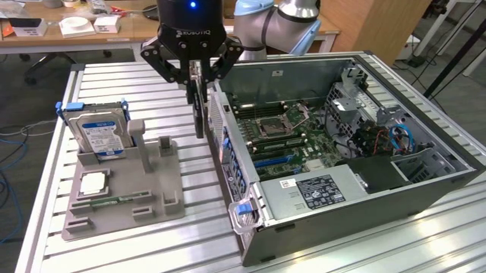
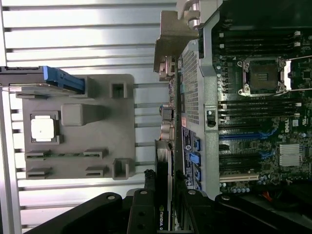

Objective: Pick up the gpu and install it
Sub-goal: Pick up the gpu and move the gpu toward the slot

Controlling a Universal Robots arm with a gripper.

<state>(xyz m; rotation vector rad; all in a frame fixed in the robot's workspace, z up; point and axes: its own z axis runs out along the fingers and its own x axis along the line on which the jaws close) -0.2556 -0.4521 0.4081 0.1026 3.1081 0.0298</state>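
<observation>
Surveying from largest to smallest, I note first the slatted metal table (image 1: 114, 79), which runs across the exterior view from left edge to right edge.

On it, taking the centre and right of the frame, lies the open computer case (image 1: 365, 210) (image 2: 207, 97), its side panel off. The motherboard (image 1: 281, 125) (image 2: 258, 112) is exposed inside, with an empty processor socket and bare expansion slots.

At lower left of the frame sits the grey parts holder (image 1: 129, 193) (image 2: 78, 126). The hard drive (image 1: 97, 128) (image 2: 34, 78) with the blue label stands upright in its rear slot.

The gpu (image 1: 200, 114) (image 2: 163, 165) hangs upright and edge-on at upper centre of the frame, between the holder and the perforated rear panel of the case. It is outside the case and just beside that panel; I cannot tell whether they touch. Its lower end looks clear of the holder. Its NVIDIA label shows in the wrist view.

My gripper (image 1: 199, 77) (image 2: 165, 195) is clamped on the card's upper edge, one finger pressed to each face.

In the holder's front recesses lie a square processor chip (image 1: 93, 183) (image 2: 41, 129) and, nearer the frame's bottom, a narrow green memory stick (image 1: 114, 201) (image 2: 66, 155).
</observation>
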